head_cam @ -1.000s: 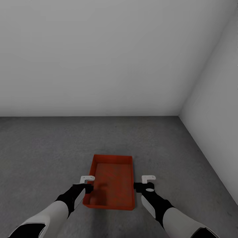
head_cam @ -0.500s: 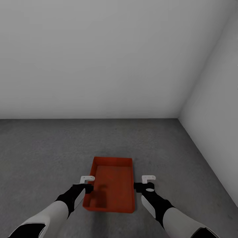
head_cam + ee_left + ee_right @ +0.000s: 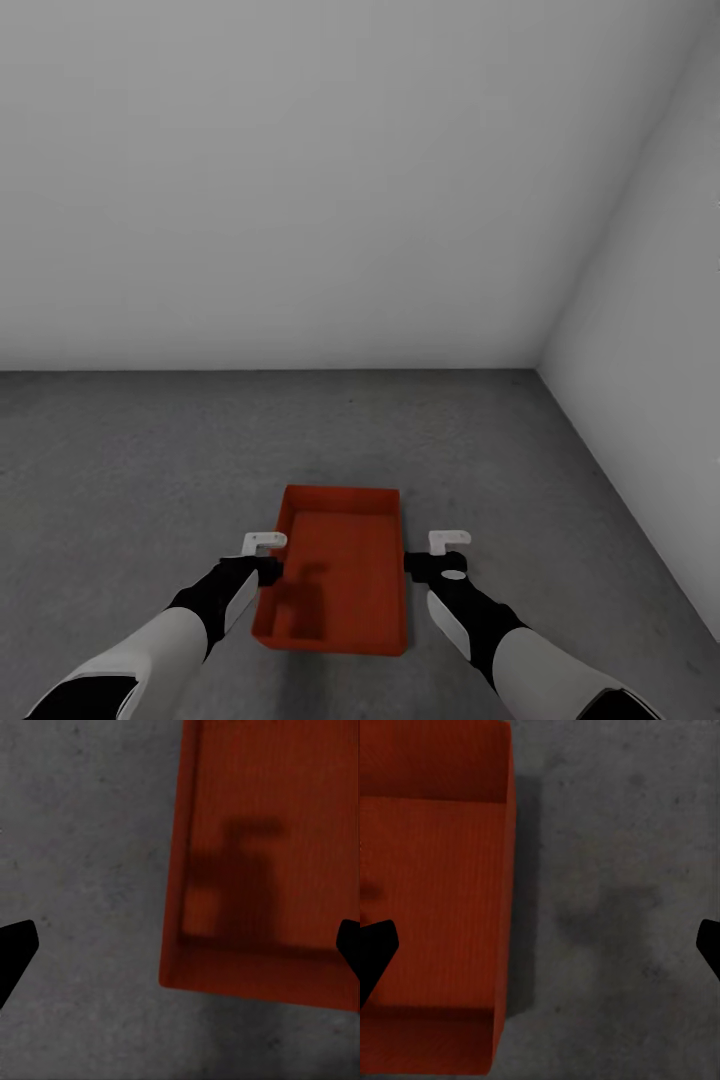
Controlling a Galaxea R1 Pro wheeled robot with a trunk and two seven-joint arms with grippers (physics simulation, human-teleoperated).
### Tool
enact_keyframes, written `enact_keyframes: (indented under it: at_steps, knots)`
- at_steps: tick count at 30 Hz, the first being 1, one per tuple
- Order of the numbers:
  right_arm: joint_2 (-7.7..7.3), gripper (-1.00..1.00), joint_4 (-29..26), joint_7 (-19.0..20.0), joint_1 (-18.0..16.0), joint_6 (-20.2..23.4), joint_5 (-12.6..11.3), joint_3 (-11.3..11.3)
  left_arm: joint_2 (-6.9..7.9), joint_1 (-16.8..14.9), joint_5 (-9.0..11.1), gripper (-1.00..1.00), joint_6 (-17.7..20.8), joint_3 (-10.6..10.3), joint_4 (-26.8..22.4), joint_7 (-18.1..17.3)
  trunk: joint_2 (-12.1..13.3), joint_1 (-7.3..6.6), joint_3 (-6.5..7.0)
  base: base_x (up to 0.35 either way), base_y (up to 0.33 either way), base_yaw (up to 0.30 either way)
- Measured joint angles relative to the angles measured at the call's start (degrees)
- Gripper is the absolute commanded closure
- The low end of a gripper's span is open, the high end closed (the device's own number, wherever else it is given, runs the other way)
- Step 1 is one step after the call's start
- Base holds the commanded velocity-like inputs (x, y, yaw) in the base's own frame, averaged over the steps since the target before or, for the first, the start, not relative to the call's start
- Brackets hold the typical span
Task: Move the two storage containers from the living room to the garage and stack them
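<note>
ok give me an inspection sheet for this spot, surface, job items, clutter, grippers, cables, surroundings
surface: dark grey speckled concrete floor, no damage seen.
job's things: one orange-red storage container, open top, no contents seen, sitting on the floor between the two arms; the arm's shadow falls inside it.
clutter: nothing seen.
grippers: left gripper open, over the container's left wall, holding nothing. Right gripper open, just outside the container's right wall, holding nothing.
cables: nothing seen.
surroundings: plain pale grey wall ahead, meeting a side wall in a corner at the right.
</note>
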Motion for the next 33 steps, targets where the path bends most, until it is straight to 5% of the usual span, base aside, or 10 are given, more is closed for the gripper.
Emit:
enact_keyframes:
  at_steps: [33]
  knots:
    - [0.11,-1.00,0.0,0.0,0.0,0.0,0.0,0.0,0.00,0.0,0.0,-1.00,0.0,-0.1,0.0,0.1,13.2,-7.25,8.86,0.000,0.000,0.000]
